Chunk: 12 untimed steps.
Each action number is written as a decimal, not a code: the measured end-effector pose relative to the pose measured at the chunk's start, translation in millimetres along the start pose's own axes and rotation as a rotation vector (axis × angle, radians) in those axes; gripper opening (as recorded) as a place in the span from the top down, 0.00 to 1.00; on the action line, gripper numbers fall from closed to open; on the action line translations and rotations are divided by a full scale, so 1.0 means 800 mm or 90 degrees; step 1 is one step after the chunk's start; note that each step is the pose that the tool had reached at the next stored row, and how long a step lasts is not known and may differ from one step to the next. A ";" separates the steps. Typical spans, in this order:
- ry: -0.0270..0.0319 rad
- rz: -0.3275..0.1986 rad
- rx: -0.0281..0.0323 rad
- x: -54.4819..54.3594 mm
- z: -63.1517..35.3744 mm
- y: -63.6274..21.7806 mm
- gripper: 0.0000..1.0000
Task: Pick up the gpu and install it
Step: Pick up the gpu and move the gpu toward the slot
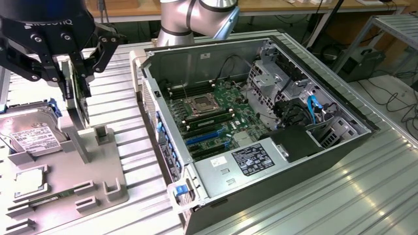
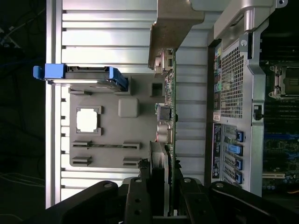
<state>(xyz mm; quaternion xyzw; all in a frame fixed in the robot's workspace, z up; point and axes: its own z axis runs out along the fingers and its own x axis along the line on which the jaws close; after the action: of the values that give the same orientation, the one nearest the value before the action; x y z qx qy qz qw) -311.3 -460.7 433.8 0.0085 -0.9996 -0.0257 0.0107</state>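
Black gpu (image 1: 82, 108) stands upright on edge, clamped in the claw (image 1: 75, 84).

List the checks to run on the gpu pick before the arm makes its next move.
1. Grip: ok. The gripper is closed on the gpu, clamping both faces.
2. Card attitude: ok. It hangs upright, edge down.
3. Clear of the grey fixture tray: cannot tell. The card's lower edge sits close to the holder post.
4. Computer case access: ok. The side is open and the motherboard is exposed.
5. Blue expansion slots: ok. No card is seated in them.
6. Hard drive: ok. It lies in the tray, apart from the card.
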 end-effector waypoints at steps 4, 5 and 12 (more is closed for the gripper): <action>0.0000 0.000 0.0000 -0.007 0.000 0.000 0.72; 0.0000 0.000 0.0000 -0.009 0.000 0.000 0.72; 0.0000 0.000 0.0000 -0.024 0.000 0.000 0.72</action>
<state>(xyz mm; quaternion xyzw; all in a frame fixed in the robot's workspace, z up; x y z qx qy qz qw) -291.9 -460.7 433.2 0.0086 -0.9996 -0.0257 0.0106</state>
